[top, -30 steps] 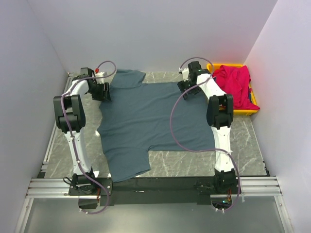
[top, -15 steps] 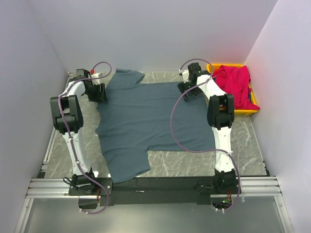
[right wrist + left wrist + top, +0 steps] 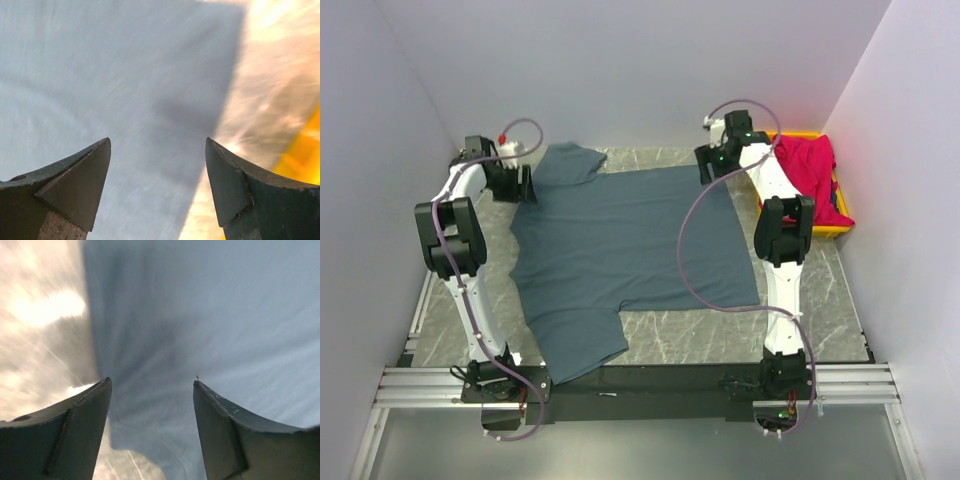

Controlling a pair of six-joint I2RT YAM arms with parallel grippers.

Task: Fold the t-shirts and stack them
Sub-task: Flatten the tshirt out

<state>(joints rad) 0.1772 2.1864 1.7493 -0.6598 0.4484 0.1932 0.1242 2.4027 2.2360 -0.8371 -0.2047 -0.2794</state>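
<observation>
Slate-grey t-shirt lies flat just below the left gripper and right gripper, both agape and empty, seemingly placed to pinch its corners.

One blue-grey t-shirt, one red t-shirt, and one yellow bin.

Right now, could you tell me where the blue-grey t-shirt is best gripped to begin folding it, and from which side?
The blue-grey t-shirt lies flat on the table, so only its edges offer a hold. Probably take the far edge, coming down from above: the far sleeve with the left gripper and the far hem corner with the right gripper, both open.
</observation>
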